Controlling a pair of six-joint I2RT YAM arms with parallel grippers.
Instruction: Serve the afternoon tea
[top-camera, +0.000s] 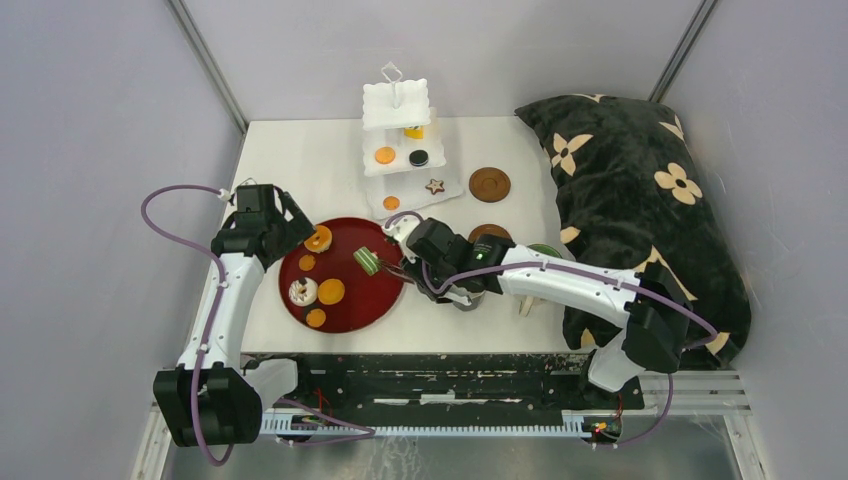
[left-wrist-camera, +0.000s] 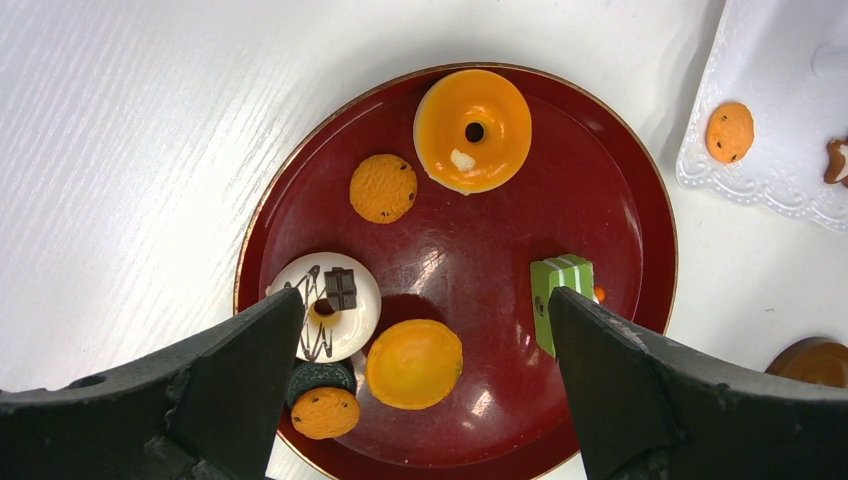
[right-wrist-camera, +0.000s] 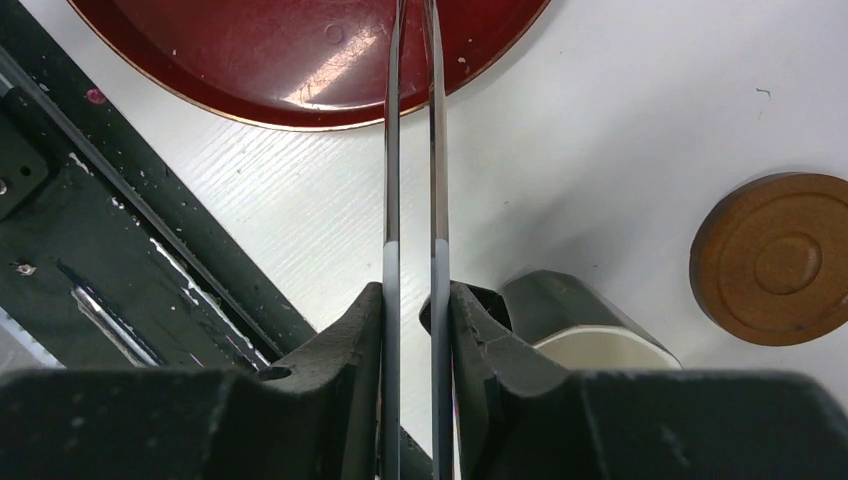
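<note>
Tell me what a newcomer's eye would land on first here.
The dark red tray of toy sweets at the front left of the table, with the open left gripper above it. Next, the right gripper shut on metal tongs that reach over the tray's edge. Behind stands the white three-tier stand, and a black flowered pillow fills the right side.
</note>
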